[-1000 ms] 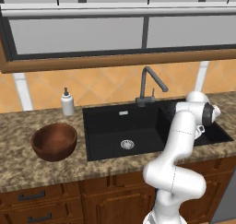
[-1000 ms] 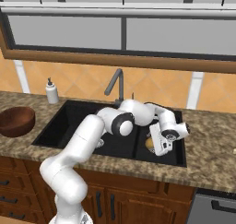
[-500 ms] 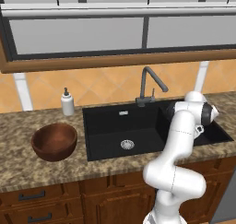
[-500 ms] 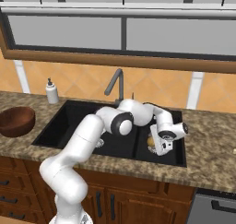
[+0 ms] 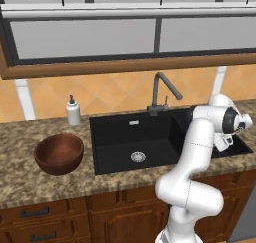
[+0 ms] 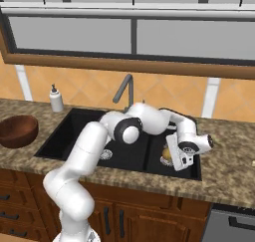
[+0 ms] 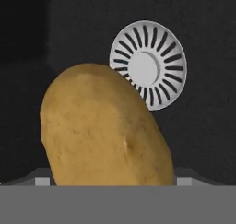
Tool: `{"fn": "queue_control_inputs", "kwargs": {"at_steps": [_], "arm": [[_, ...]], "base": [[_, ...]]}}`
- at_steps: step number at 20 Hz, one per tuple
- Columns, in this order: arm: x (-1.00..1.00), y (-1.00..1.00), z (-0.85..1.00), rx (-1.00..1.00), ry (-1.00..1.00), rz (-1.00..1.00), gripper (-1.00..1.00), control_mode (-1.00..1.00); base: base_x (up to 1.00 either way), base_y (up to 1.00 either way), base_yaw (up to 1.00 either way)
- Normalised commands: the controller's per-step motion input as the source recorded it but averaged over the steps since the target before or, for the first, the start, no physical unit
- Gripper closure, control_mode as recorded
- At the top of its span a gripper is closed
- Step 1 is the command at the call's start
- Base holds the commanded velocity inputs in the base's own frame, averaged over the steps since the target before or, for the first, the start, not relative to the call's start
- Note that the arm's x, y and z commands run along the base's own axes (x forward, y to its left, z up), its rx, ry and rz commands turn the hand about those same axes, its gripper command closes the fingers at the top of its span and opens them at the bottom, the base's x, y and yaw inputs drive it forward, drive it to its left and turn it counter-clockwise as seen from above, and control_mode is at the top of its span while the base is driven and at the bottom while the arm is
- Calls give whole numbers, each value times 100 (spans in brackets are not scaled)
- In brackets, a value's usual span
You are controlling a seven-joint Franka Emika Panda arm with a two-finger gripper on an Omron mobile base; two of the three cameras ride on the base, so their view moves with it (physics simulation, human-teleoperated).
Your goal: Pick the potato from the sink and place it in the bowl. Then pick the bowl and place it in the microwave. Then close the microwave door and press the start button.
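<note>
Reaching low into the sink (image 6: 74, 131), the gripper (image 6: 172, 159) stands wide, jaws either side of the potato (image 7: 103, 128) beside the drain (image 7: 148, 64); contact cannot be told.

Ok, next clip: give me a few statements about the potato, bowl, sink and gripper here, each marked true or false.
1. The potato lies in the sink beside a round steel drain. True.
2. The bowl already holds the potato. False: it sits with nothing in it on the counter, left of the sink.
3. The gripper is down in the sink's right basin, by the potato. True.
4. The soap bottle stands inside the bowl. False: it stands on the counter behind it.
</note>
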Motion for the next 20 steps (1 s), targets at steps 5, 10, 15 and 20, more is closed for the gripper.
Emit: {"fn": "queue_control_inputs", "kwargs": {"at_steps": [5, 10, 15, 20], "arm": [[-91, -2, 100, -3, -5, 10, 100, -100], [-99, 17, 100, -7, -3, 12, 100, -100], [-100, 94, 60, -13, 0, 25, 100, -100], [-99, 100, 43, -7, 0, 25, 100, -100]], "base": [[0, 0, 0], [0, 0, 0], [0, 0, 0], [0, 0, 0]]}}
